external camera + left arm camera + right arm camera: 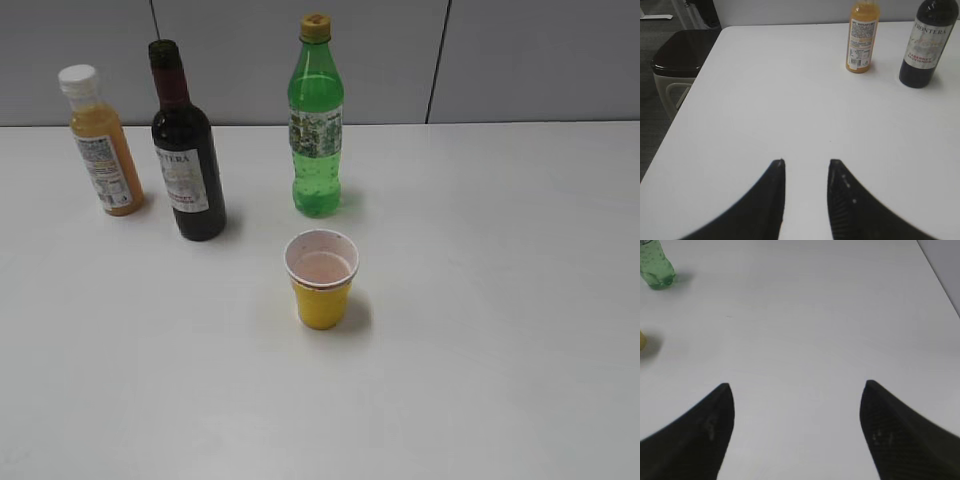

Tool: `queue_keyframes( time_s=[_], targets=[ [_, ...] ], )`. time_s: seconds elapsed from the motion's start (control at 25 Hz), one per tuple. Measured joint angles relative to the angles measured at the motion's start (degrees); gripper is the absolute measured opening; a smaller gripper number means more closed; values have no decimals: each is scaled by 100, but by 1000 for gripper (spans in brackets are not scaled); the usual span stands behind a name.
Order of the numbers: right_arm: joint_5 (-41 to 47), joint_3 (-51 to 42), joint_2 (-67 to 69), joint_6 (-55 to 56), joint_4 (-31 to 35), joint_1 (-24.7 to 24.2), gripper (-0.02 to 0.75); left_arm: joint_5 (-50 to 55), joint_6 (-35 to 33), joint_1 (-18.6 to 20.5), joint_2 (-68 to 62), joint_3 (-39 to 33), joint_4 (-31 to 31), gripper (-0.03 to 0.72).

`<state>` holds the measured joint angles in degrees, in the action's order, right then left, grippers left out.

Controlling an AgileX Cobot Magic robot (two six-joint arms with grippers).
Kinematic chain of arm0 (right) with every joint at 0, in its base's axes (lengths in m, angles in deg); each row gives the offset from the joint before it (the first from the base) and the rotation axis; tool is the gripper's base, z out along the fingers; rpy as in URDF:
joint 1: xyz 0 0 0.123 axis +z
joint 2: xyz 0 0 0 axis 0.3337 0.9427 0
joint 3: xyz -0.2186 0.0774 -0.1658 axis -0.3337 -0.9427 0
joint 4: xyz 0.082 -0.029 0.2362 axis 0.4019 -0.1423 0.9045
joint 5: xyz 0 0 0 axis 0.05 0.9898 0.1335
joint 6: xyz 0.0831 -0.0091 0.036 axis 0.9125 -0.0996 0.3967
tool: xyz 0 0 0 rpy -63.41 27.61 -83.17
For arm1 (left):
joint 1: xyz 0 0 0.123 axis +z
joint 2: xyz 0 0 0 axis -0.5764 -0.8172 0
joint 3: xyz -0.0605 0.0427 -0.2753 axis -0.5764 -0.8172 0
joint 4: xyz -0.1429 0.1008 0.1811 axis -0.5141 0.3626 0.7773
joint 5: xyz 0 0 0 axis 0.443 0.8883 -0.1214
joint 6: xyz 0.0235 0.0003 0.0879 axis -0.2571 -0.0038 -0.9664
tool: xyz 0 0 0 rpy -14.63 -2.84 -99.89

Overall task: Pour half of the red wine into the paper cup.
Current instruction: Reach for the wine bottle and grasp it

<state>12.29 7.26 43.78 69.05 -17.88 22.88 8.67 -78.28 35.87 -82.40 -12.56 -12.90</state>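
The red wine (pixel 188 160) is stood upright on the white table (pixel 480 330), its long axis vertical, with the maroon neck uppermost and the label turned toward the front. Taking this bottle as the landmark, the orange juice bottle (pixel 100 140) is placed just to its left, the green soda bottle (pixel 317 125) well to its right, and the paper cup (pixel 321 278) in front of it and to the right, well apart and nearer the camera. In the left wrist view the wine is seen ahead and to the right of the left gripper (pixel 806 162), whose jaws are parted narrowly and hold nothing. In the right wrist view the wine is not shown at all; only the soda bottle and an edge of the cup appear far to the left of the right gripper (pixel 797 385), which is spread wide and empty. The left arm is therefore judged the nearer, and a sideways approach to the bottle's body, ahead and rightward, is called for.
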Motion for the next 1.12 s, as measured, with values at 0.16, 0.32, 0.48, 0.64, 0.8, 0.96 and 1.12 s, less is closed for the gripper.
queue_keyframes(
  time_s=[0.16,0.32,0.48,0.64,0.8,0.96,1.12],
  targets=[
    [-3,0,-51,0,-68,0,592,0,0,0,0,0,0,230],
    [-3,0,-63,2,-134,-13,592,0,0,0,0,0,0,230],
    [-3,0,-63,2,-179,-291,592,0,0,0,0,0,0,230],
    [-8,0,-63,2,-204,-532,592,0,0,0,0,0,0,230],
    [-8,0,-63,8,-144,-544,592,0,0,0,0,0,0,230],
    [-8,0,-63,15,55,-544,592,0,0,0,0,0,0,230],
    [-15,0,-63,17,70,-544,592,0,0,0,0,0,0,232]
  ],
)
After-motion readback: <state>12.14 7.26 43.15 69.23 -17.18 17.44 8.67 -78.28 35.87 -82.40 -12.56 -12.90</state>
